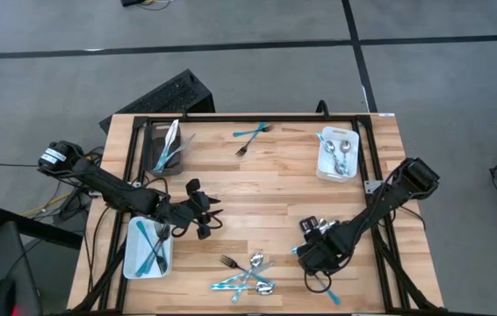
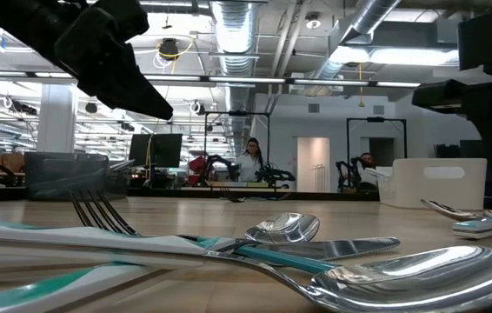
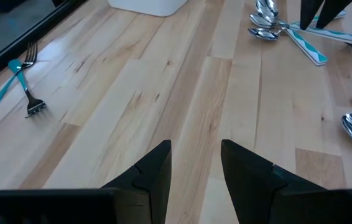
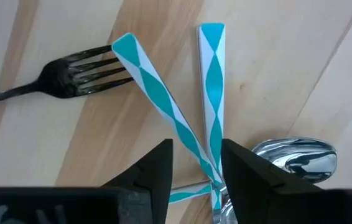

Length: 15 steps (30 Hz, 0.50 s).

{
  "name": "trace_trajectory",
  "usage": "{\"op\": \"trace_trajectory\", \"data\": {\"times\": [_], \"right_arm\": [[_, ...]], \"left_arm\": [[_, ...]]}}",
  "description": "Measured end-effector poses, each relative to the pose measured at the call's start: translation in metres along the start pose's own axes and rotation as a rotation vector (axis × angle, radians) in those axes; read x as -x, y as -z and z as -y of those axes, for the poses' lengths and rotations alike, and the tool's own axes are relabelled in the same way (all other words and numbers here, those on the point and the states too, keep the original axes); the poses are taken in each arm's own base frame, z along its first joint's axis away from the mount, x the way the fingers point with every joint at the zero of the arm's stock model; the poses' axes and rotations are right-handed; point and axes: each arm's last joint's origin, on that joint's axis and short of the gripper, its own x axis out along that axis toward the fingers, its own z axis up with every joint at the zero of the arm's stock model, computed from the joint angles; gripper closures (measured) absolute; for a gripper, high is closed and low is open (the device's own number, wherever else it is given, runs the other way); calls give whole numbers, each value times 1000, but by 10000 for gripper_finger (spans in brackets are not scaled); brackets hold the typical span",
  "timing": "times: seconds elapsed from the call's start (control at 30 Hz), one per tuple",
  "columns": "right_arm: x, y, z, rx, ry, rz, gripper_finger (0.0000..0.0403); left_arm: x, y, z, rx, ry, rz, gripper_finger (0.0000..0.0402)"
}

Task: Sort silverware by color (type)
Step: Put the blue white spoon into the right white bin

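A wooden tabletop [image 1: 266, 184] is seen from above, worked by two dark arms. A dark bin [image 1: 166, 147] holding pale utensils is set at the far left corner, a white bin [image 1: 337, 154] with shiny spoons at the far right, and another white bin [image 1: 147, 249] with teal-handled pieces at the near left edge.

The silverware [image 1: 250, 274] still loose is gathered mostly in two crossed piles, one at the near middle of the tabletop and one under the right end effector (forks, spoons and teal-and-white handles overlapping), while one teal-handled fork [image 1: 250, 131] and a second fork just beside it are left at the far middle edge. One teal piece [image 1: 331, 297] is seen near the right end effector.

The left end effector [image 1: 209, 217] is held over bare wood left of centre, its fingers [image 3: 153, 176] spread and nothing between them. The right end effector [image 1: 301, 254] is lowered just right of the near-middle pile; its fingers [image 4: 157, 171] are parted over two crossed teal handles [image 4: 210, 93], with no pinch visible.

A person is seen in the room beyond.
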Motion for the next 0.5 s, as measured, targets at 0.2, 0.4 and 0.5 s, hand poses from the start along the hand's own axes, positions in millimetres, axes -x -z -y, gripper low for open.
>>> {"op": "trace_trajectory", "data": {"times": [0.2, 0.4, 0.5], "right_arm": [[0, 0, 0, -34, 3, 2, 252], [0, -2, -1, -72, -1, 20, 266], [1, -2, -3, -96, -1, 25, 271]], "left_arm": [[0, 0, 0, -4, 0, 0, 274], [0, 0, 0, -18, 0, -1, 274], [-1, 2, 0, -49, -4, -9, 274]]}}
